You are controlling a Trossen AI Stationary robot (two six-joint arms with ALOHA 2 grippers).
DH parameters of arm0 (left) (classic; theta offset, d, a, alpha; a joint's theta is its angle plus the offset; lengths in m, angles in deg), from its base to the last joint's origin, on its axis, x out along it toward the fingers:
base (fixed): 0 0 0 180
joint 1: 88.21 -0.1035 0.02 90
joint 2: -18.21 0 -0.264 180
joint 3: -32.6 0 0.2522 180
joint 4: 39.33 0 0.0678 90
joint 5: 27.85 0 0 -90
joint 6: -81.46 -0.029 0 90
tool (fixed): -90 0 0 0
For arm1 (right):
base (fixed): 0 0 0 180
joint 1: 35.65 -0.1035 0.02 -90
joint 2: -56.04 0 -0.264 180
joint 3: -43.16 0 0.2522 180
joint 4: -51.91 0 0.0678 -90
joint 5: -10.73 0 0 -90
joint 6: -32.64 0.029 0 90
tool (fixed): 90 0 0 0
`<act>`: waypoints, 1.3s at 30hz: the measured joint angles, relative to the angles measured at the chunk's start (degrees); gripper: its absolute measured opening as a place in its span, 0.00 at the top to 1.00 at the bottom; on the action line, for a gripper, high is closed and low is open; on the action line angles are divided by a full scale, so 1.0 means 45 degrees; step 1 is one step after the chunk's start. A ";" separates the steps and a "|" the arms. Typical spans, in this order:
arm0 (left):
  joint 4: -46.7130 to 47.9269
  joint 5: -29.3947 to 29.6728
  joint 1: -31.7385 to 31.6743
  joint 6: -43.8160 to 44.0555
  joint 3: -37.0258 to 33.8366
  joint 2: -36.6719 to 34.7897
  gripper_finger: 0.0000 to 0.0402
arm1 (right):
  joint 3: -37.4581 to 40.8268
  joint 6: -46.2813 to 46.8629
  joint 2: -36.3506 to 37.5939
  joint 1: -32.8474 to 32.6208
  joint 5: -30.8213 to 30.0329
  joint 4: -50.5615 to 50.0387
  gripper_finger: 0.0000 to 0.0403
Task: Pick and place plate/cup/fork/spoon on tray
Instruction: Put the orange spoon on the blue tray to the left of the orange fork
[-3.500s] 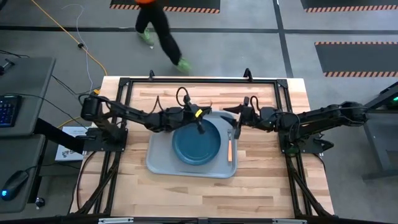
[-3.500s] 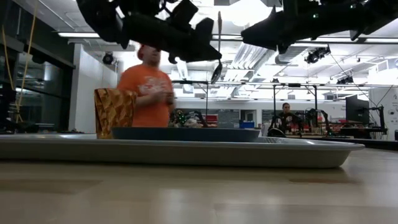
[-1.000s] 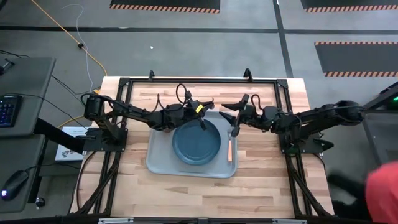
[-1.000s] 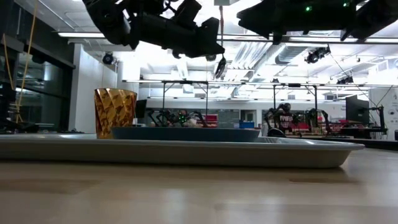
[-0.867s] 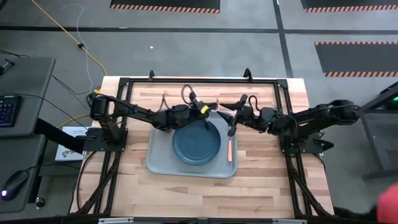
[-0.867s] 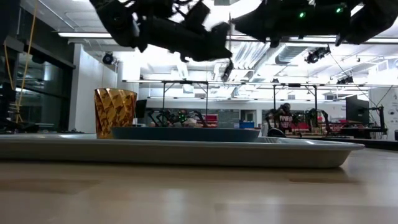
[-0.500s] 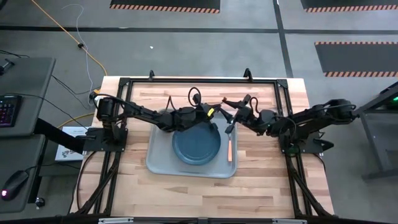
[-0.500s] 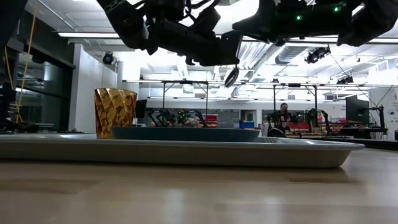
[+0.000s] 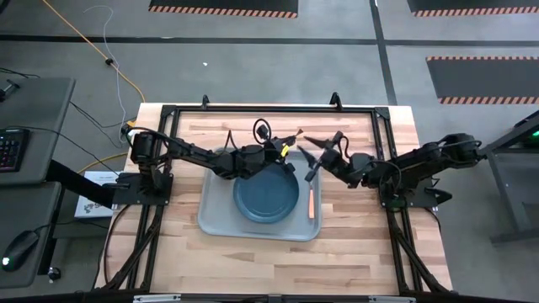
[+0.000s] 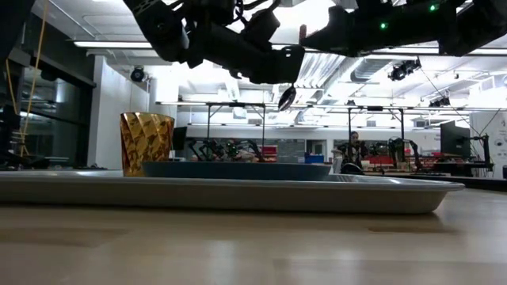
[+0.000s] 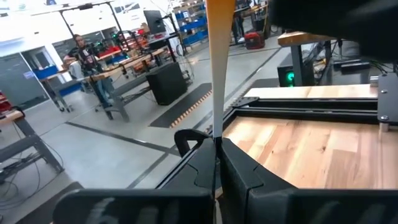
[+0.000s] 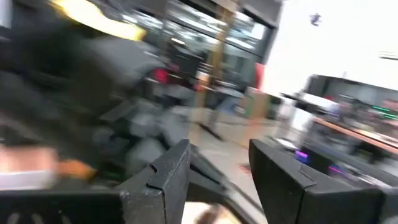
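Note:
The pale grey-blue tray (image 9: pixel 212 220) lies mid-table with the dark blue plate (image 9: pixel 267 195) on it. The fork (image 9: pixel 312 202) lies on the tray's right part, right of the plate. The amber cup (image 10: pixel 146 142) stands on the tray in the low view; my left arm hides it in the high view. My left gripper (image 9: pixel 286 151) hangs over the plate's far rim, shut on the spoon (image 10: pixel 287 96). My right gripper (image 9: pixel 309 158) is open, just right of the spoon, touching nothing I can see. My left gripper pinches the spoon's orange handle (image 11: pixel 216 134) between its two shut fingers. The handle's free end (image 9: pixel 296 133) sticks out past the fingers toward the far right. The silver bowl (image 10: pixel 287 96) hangs below the gripper, tilted, lifted clear above the plate.
Bare wood lies on the table's near side (image 9: pixel 278 265) and right of the tray (image 9: pixel 354 219). A black frame (image 9: pixel 269 109) runs along the far edge. A person shows far off in the room in the low view (image 10: pixel 352 150).
My left gripper has barely moved with the spoon, staying over the plate's far rim, still high above it. My right gripper has turned and drawn a little toward the spoon, staying open.

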 joint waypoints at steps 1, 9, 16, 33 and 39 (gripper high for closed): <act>0.0000 0.0031 0.0001 0.0000 0.0000 0.0000 1.00 | 0.0000 -0.0158 0.0000 -0.0037 -0.0566 0.0041 0.61; -0.0417 -0.0517 0.0185 0.0348 0.0003 0.0221 1.00 | 0.0000 0.0063 0.0000 0.0251 -0.0172 0.0890 0.61; -0.0226 -0.0844 0.0287 0.0303 0.0653 0.0999 1.00 | 0.0000 0.0733 0.0000 0.0610 -0.0030 0.0840 0.61; -0.0280 0.0216 0.0237 -0.0212 0.0656 0.1025 0.95 | 0.0000 0.1044 0.0031 0.0479 -0.0857 0.0636 0.98; 0.1319 0.0593 0.0345 -0.0864 0.0622 0.0523 0.80 | 0.0000 -0.0025 0.0817 0.0115 -0.2250 0.0141 0.99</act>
